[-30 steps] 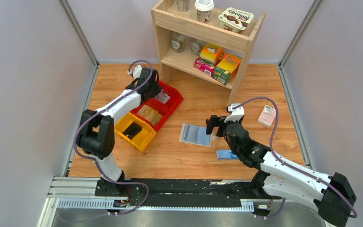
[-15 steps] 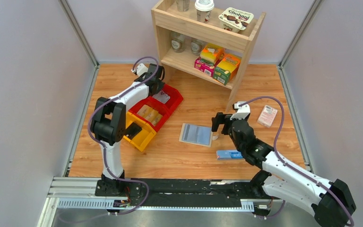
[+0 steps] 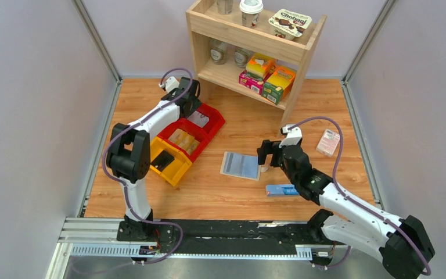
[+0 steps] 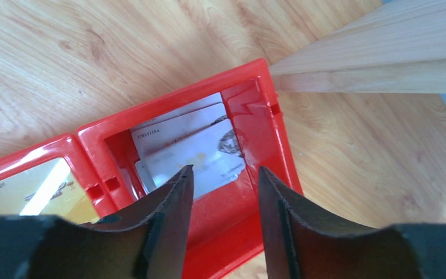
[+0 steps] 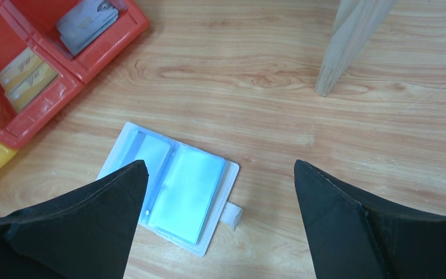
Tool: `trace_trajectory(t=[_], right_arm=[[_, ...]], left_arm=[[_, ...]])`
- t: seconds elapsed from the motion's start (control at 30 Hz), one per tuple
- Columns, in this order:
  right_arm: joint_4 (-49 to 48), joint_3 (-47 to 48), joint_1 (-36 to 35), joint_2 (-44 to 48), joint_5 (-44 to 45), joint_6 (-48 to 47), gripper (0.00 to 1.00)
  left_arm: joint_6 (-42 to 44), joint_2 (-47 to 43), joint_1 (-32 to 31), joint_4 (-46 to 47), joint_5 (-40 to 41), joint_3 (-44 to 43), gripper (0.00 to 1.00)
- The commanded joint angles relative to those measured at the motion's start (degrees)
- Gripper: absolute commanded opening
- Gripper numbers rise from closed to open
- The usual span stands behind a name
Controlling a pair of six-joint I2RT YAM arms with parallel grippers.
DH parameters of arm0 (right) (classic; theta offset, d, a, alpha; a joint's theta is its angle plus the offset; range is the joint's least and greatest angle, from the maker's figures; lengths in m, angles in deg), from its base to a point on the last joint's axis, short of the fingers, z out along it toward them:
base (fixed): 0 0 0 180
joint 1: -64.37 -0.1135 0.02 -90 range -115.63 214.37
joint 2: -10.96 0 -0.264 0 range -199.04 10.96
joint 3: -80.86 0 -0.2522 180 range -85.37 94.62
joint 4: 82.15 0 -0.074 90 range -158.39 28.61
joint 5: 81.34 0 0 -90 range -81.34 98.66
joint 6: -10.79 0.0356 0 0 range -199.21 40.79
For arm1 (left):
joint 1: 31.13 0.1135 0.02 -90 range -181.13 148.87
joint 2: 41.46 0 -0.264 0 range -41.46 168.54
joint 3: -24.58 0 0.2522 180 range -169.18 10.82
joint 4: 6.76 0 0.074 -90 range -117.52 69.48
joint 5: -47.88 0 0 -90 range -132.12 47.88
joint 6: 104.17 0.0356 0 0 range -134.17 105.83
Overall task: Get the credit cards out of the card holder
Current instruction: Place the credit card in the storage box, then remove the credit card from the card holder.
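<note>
The card holder (image 3: 241, 165) lies open on the wooden table, cream outside with pale blue sleeves (image 5: 174, 186). My right gripper (image 3: 265, 156) hovers open over its right edge (image 5: 219, 164), jaws wide apart and holding nothing. My left gripper (image 3: 189, 107) hangs above the far compartment of the red bin (image 3: 216, 123), open with nothing between its fingers (image 4: 223, 174). Silver credit cards (image 4: 191, 145) lie stacked in that compartment. Gold cards (image 3: 183, 139) lie in the adjoining red compartment.
A yellow bin (image 3: 165, 160) adjoins the red one on the near left. A long blue box (image 3: 281, 189) lies near the right arm, and a pink-white packet (image 3: 328, 142) sits at the right. A wooden shelf (image 3: 255, 46) with boxes and cups stands at the back; its leg (image 5: 354, 40) is close.
The left jaws have gone from shut to open over the red bin's far compartment. The right gripper has shifted only slightly beside the card holder.
</note>
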Motion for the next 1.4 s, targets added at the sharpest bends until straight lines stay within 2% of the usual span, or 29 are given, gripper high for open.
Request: trace_trajectory(t=[0.0,0.23,0.47,0.67,0.97,1.2,1.37], right_arm=[[-0.32,3.25,0.17,-2.03,-4.72,-1.64,0.99],[4.86,9.31,-0.35,-11.16,-12.37,-1.82,0.93],[12.07,18.79,-4.22,-24.78,-11.15,-0.33,0.92],[17.34,28.20,-9.05,-35.51,-7.63,0.46,0.92],[25.08,37.61,-12.84,-47.73,-2.88,4.59,0.93],[26.93,38.32,-12.75,-50.90,-2.70,5.83,0.90],[27.80,38.06,-12.75,-52.22,-1.74,5.48,0.88]], left_arm=[[3.99,-8.47,0.23,-1.32,1.25,0.89,0.54],[13.81,-18.65,0.23,-1.05,-4.37,5.03,0.61],[29.89,-31.65,0.23,-0.44,-15.43,13.80,0.68],[38.52,-44.75,0.32,-4.65,-17.12,23.20,0.69],[38.54,-56.46,0.14,-5.98,-23.97,34.81,0.69],[37.74,-55.68,-1.17,-5.01,-26.44,36.67,0.69],[37.74,-52.26,-4.42,-3.43,-26.88,35.97,0.69]])
